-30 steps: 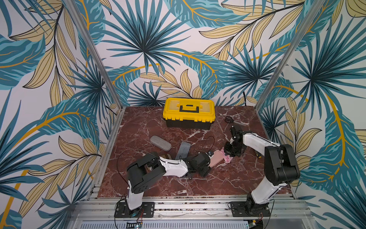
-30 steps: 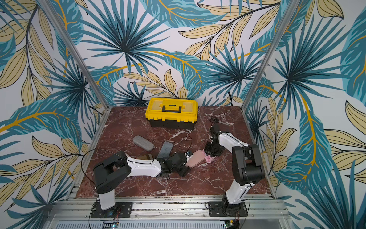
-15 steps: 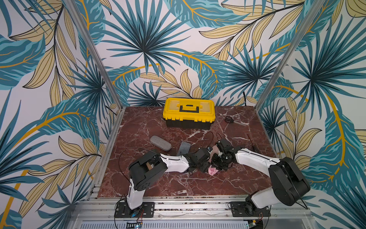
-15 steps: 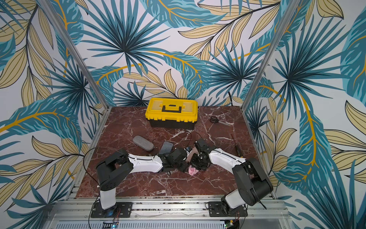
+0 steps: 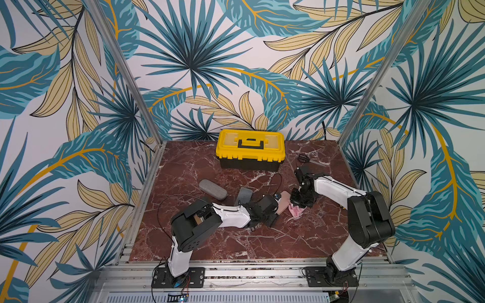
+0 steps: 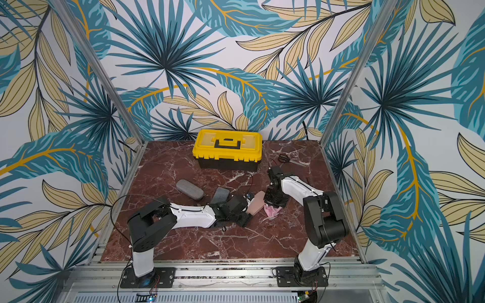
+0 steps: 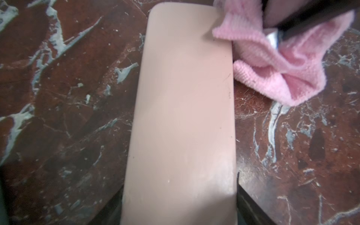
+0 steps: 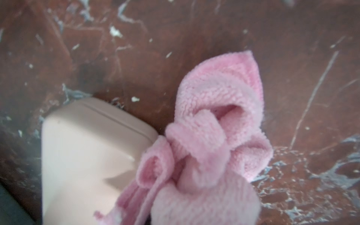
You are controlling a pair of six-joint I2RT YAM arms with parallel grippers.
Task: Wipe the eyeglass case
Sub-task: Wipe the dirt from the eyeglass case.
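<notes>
The beige eyeglass case [image 5: 284,202] [image 6: 257,203] lies flat on the marble table, mid-table. My left gripper [image 5: 277,213] [image 6: 248,211] [image 7: 179,216] is shut on its near end, a dark finger [image 7: 246,202] showing at each long side. A crumpled pink cloth [image 5: 295,212] [image 6: 271,211] [image 7: 272,68] [image 8: 214,136] is bunched in my right gripper [image 5: 299,203] [image 6: 273,202], which is shut on it. The cloth rests on the table against the case's [image 7: 183,116] [image 8: 83,155] far right corner. In the right wrist view the cloth hides the fingertips.
A yellow toolbox [image 5: 250,148] stands at the back. A grey oval case [image 5: 212,189] and a dark grey flat pouch [image 5: 244,195] lie left of the beige case, behind my left arm. Black scissors [image 5: 304,157] lie at the back right.
Half a second ago my right arm was stretched low over the case with the cloth. It has since drawn back to the case's right corner. The left gripper keeps its hold.
</notes>
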